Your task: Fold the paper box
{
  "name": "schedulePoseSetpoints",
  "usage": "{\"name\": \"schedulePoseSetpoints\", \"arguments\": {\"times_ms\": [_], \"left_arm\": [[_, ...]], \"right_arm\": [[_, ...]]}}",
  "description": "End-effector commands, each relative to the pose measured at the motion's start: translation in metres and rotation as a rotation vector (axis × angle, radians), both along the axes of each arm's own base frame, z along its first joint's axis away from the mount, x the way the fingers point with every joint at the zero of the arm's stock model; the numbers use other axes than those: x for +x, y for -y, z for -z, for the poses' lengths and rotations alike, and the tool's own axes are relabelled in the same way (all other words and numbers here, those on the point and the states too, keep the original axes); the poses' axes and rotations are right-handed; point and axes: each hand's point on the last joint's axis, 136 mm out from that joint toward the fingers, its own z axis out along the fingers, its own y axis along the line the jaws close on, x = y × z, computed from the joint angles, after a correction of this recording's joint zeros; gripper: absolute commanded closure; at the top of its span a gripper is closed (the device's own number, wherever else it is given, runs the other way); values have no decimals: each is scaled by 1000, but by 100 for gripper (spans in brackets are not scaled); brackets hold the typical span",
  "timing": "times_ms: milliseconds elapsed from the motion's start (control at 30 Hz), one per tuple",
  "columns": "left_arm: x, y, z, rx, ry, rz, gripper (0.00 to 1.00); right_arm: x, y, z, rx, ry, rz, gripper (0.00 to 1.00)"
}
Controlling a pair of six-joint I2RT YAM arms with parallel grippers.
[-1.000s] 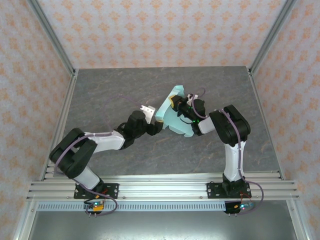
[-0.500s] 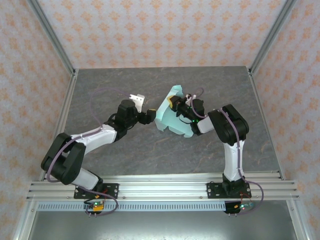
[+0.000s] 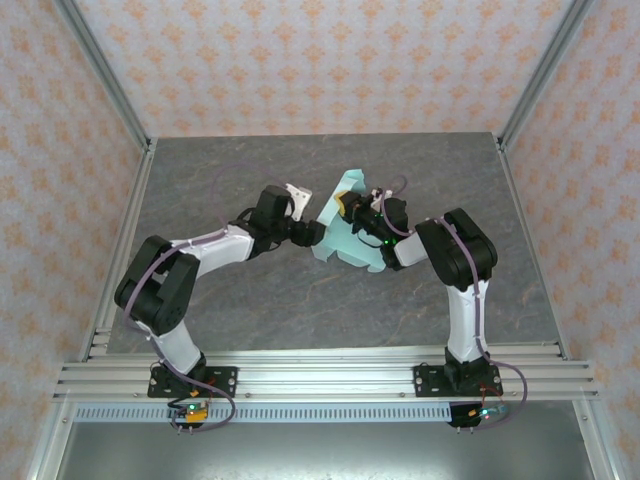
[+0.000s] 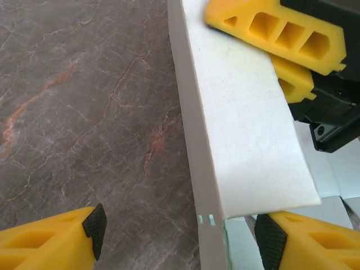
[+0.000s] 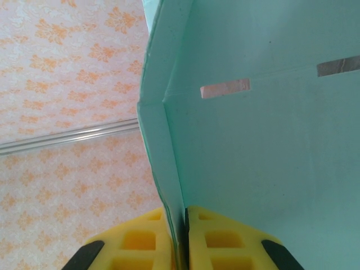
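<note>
Pinching one wall of the paper box (image 3: 352,238) between its yellow pads, the right claw (image 3: 344,204) holds the pale mint card tilted over the middle of the grey, veined worktop (image 3: 250,300). The left claw (image 4: 183,233) stands spread astride a folded edge; closing off the crease could buckle the thin, matte sheet or twist it from the pinch.

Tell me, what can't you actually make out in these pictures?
1. Full outline of the paper box: in the top view the right arm covers its middle; both wrist views cut it off at their edges.
2. Whether the left fingers touch the box: too small in the top view, cropped by the left wrist view's bottom edge.
</note>
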Motion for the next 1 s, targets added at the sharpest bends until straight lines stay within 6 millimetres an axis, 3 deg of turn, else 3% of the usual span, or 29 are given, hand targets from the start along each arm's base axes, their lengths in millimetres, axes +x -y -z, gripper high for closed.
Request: {"name": "schedulePoseSetpoints", "arguments": {"times_ms": [0, 100, 233, 333, 500, 600, 867, 967], "left_arm": [[-1, -7, 15, 113, -42, -10, 27], [-3, 3, -2, 51, -4, -8, 26], [-25, 13, -25, -143, 27, -3, 24], [-45, -1, -30, -194, 63, -43, 23], [-78, -33, -13, -180, 86, -119, 24], [-87, -48, 4, -127, 92, -157, 23], [-56, -39, 22, 3, 134, -134, 23], [-43, -18, 26, -8, 120, -79, 24]], "right_arm": [[-1, -9, -12, 43, 15, -21, 87], [1, -8, -13, 42, 19, -11, 87], [4, -4, -13, 79, 6, 23, 87], [4, -4, -15, 88, 14, 26, 88], [4, -4, -13, 92, 3, 22, 88], [4, -6, -15, 96, 6, 10, 88], [1, -9, -15, 103, -4, 9, 89], [-4, -9, -12, 98, -6, 16, 89]]}}
